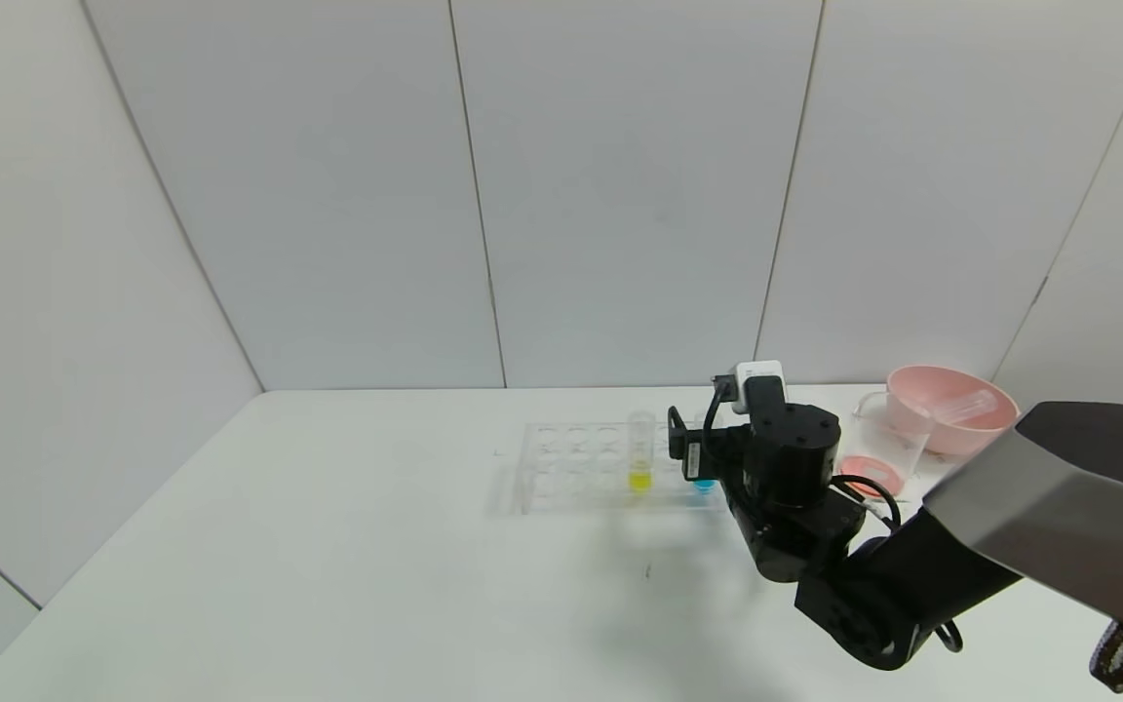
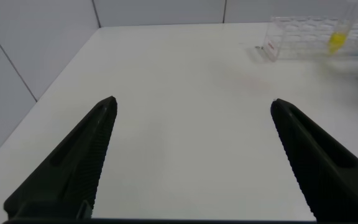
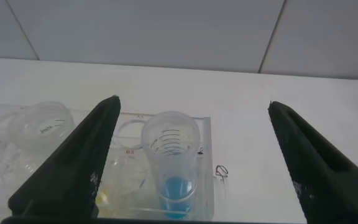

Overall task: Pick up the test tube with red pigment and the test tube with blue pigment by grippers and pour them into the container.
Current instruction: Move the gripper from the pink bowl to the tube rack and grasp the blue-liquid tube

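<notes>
The right gripper point(image 3: 191, 162) stands with its fingers spread wide on either side of the test tube with blue pigment point(image 3: 173, 165), not touching it yet — and not yet lined up so that a simple squeeze would catch the tube around its middle. The tube sits upright in an end hole of the clear rack point(image 1: 571, 468), which keeps it steady and leaves its upper part free to be grasped. A like tube with yellow liquid point(image 1: 639, 453) stands a few holes away, clear of the fingers, so there seems little risk of knocking it.

Behind the right arm is the container point(image 1: 898, 444), just in front of the pink bowl point(image 1: 951, 405); it holds something reddish at its bottom, though I cannot say for sure what. A clear tube point(image 1: 961, 405) appears to lie in the bowl — possibly the spent red one.

The left gripper point(image 2: 191, 155) hangs parked over bare table point(image 2: 185, 93), its fingers wide apart and empty, well away from the rack.
</notes>
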Motion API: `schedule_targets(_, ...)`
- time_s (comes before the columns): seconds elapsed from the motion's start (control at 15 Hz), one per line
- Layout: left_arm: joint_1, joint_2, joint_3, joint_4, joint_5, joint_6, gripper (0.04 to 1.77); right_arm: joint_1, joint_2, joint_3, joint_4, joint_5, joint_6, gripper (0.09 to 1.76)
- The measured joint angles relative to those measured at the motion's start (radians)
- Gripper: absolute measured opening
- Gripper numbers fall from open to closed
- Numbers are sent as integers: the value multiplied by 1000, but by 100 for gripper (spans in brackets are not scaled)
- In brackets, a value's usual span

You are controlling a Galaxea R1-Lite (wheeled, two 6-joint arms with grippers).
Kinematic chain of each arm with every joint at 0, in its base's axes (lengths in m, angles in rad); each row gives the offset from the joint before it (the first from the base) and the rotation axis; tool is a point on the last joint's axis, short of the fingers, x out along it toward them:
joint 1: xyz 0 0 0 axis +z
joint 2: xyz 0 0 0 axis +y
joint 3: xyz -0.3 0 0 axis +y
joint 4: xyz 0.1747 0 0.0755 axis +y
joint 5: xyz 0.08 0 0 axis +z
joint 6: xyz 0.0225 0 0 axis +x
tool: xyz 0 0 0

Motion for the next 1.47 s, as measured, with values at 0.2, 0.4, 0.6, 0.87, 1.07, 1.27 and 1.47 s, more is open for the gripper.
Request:
schedule_targets(0.2,0,0,0,0,0,0,176,8,-14,7,0,-1,-1,171)
schedule_targets(0.4,0,0,0,0,0,0,176,3,-13,6,7,-7,-7,171)
schedule_targets(0.6,0,0,0,0,0,0,176,-1,-2,6,3,-8,-8,171)
schedule_targets(0.87,0,0,0,0,0,0,176,0,20,3,0,-3,-6,171)
schedule_targets(1.07,0,0,0,0,0,0,176,2,28,0,0,-2,-6,171)
schedule_targets(1.27,0,0,0,0,0,0,176,5,36,0,0,-2,-6,146)
schedule_targets(1.47,0,0,0,0,0,0,176,8,36,2,0,-2,-6,102)
